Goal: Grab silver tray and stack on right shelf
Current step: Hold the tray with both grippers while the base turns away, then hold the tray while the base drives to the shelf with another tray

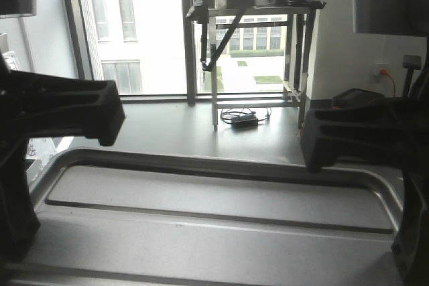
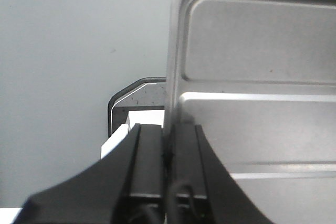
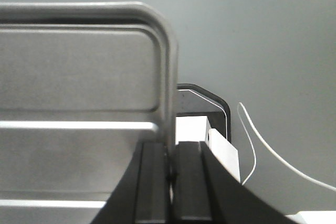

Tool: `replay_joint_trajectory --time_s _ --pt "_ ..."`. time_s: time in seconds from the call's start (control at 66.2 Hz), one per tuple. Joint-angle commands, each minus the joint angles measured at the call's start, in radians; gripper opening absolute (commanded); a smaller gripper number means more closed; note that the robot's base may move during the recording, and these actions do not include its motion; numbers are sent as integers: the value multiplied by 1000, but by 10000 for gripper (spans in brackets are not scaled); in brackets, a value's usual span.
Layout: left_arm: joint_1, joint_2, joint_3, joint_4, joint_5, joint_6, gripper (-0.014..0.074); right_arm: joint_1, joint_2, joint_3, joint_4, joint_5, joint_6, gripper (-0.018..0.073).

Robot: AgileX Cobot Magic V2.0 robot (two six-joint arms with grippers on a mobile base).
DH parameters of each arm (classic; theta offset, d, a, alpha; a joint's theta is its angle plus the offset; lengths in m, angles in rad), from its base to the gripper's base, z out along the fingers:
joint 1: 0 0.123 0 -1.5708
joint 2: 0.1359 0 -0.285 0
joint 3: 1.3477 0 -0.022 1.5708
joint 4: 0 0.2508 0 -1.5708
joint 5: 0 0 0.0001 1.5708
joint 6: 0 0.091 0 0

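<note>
The silver tray (image 1: 214, 212) fills the lower half of the front view, lying level and held off the floor, its two long ridges running left to right. My left gripper (image 1: 100, 115) is shut on the tray's left rim, and the left wrist view shows its fingers (image 2: 149, 150) pinching the rim of the tray (image 2: 257, 72). My right gripper (image 1: 320, 140) is shut on the right rim. In the right wrist view its fingers (image 3: 191, 177) clamp the rim of the tray (image 3: 79, 72). The right shelf is out of view.
Ahead stand tall windows and a metal stand (image 1: 253, 11) with dark items on top. A power adapter with cable (image 1: 244, 120) lies on the floor beneath it. A wall socket (image 1: 382, 70) is at the right. Below the tray I see grey floor and a dark base corner (image 2: 131, 98).
</note>
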Motion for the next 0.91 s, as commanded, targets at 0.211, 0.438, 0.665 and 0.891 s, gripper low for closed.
replay_joint_trajectory --time_s 0.211,0.438,0.665,0.891 --pt "-2 -21 -23 31 26 0 -99 -1 -19 -22 -35 31 -5 64" --pt "-2 -21 -23 31 26 0 -99 -1 -19 -22 -35 31 -5 64" --pt "-2 -21 -23 36 28 0 -99 -1 -19 -22 -35 30 -5 64" --pt "-2 -21 -23 36 28 0 -99 -1 -19 -22 -35 30 -5 64"
